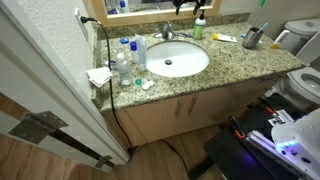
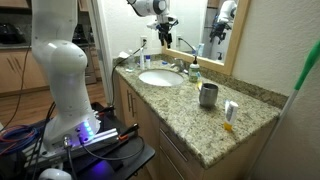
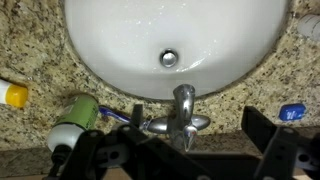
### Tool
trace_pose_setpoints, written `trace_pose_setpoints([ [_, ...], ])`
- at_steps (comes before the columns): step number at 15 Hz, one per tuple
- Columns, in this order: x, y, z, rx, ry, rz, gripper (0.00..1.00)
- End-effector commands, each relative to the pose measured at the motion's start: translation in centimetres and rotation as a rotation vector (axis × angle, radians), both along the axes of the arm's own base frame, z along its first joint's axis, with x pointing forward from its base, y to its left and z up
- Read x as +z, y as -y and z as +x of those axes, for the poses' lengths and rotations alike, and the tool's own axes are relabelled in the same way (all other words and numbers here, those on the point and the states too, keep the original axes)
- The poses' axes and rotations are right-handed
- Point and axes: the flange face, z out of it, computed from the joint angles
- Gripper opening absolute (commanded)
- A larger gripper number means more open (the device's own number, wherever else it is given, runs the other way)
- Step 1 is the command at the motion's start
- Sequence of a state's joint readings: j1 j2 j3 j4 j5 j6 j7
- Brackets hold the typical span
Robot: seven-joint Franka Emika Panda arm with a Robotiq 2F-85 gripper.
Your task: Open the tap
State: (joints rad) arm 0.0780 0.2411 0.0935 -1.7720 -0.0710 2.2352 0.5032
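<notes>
The tap (image 3: 182,118) stands on the granite bench (image 1: 250,65) at the back rim of the white basin (image 1: 170,62), its short spout reaching over the bowl toward the drain (image 3: 169,58). In the wrist view the gripper (image 3: 172,142) hangs over that back rim with its fingers spread wide on either side of the tap, holding nothing and not touching it. This looks like the approach. To do it well, come straight down centred on the chrome handle rather than the spout, and close or press only once the fingers are level with it. Then move the handle slowly, since the pictures do not show whether it lifts or swings. Keep the fingers clear of the green bottle (image 3: 75,115), which is just beside the tap along the basin's rim. No brand or writing can be read; the labels on the clear bottles (image 1: 123,66) at the basin's side are too small.
</notes>
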Motion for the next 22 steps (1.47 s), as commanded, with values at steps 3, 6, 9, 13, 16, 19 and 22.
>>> trace_pose_setpoints([
  [3,0.3,0.0,-0.1,0.001,0.002,-0.001,1.0],
  [6,-0.2,-0.3,0.0,0.017,-0.007,-0.004,1.0],
  [9,-2.4,-1.3,2.3,0.059,0.027,-0.01,1.0],
  [13,-4.3,-1.4,5.8,0.04,0.057,-0.026,1.0],
  [16,-5.3,-1.3,8.5,-0.008,0.091,-0.08,1.0],
  [19,-5.7,-2.1,10.3,-0.05,0.128,-0.101,1.0],
  [22,-5.8,-1.9,9.6,-0.042,0.109,-0.082,1.0],
])
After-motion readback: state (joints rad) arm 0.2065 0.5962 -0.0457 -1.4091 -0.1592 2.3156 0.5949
